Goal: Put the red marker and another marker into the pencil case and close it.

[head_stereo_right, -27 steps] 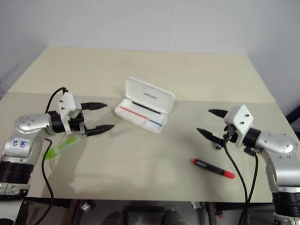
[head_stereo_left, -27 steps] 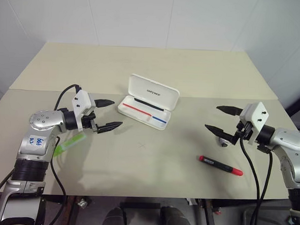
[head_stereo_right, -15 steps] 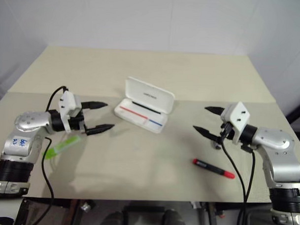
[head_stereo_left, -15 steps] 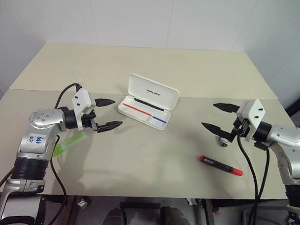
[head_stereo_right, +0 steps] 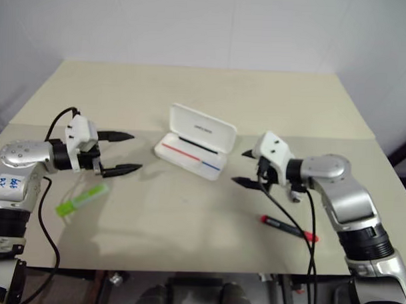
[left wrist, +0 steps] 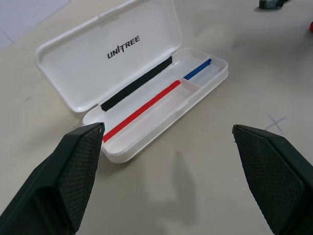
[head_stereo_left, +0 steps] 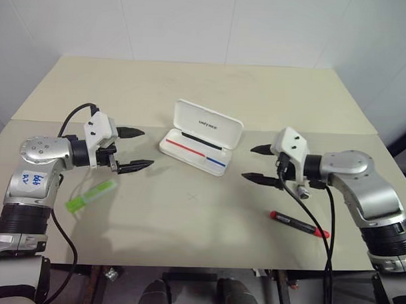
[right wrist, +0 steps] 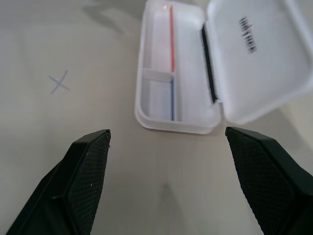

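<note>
Left eye view: the pencil case (head_stereo_left: pixel 202 138) lies open near the middle of the tabletop (head_stereo_left: pixel 192 91), its lid tilted up at the far side and its inner tray, with one red and one blue printed line, holding no markers. The left end effector (head_stereo_left: pixel 132 149) hovers just to the robot's left of the pencil case, its two black fingers spread wide and holding nothing. The right end effector (head_stereo_left: pixel 257 164) hovers just to the right of the pencil case, fingers likewise spread wide and empty, pointing toward the case. The light-green highlighter (head_stereo_left: pixel 90 195) lies flat on the tabletop, well to the left of the pencil case and nearer the robot, below the left end effector. The red marker (head_stereo_left: pixel 298 223) lies flat on the tabletop, to the right of the pencil case and nearer the robot, apart from the right end effector. A small pencilled cross (head_stereo_left: pixel 192 197) marks the tabletop in front of the pencil case.
</note>
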